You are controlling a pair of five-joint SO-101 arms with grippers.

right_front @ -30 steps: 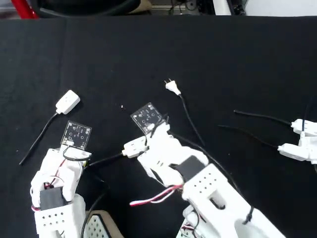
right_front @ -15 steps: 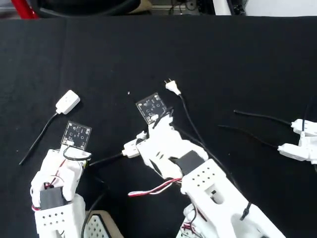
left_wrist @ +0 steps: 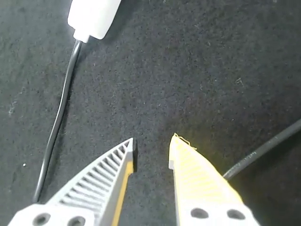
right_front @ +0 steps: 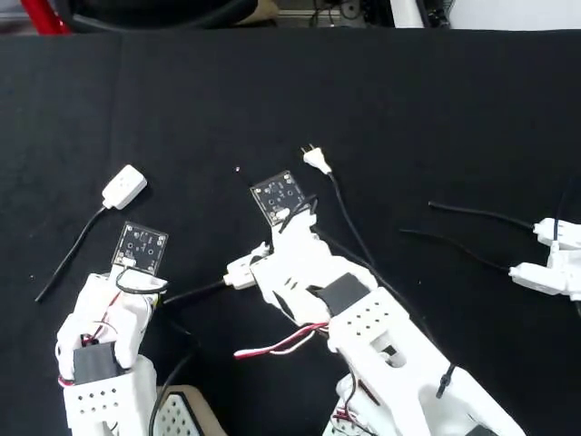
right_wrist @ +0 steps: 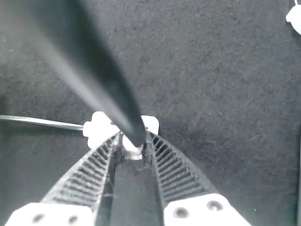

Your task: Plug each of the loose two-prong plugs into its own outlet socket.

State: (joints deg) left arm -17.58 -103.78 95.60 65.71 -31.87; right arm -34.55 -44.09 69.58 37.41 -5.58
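Black cloth covers the surface [right_front: 408, 109]. A loose white plug [right_front: 316, 161] lies near the middle, a little toward the far edge, apart from both arms. Its two prongs point at the far left corner. Its long axis runs on that diagonal, and its black cord [right_front: 345, 215] trails toward the near edge. You can expect the plug to be light and hard, with a springy cord that may tug it round. Take hold across the body just behind the prongs, not on the cord. Your right pincer [right_wrist: 132, 141] is pressed together on a white cord end [right_wrist: 101, 129]. Your left pincer [left_wrist: 150, 148] is spread over bare cloth, with a white block [left_wrist: 91, 16] on a cord beyond it, toward the left edge.
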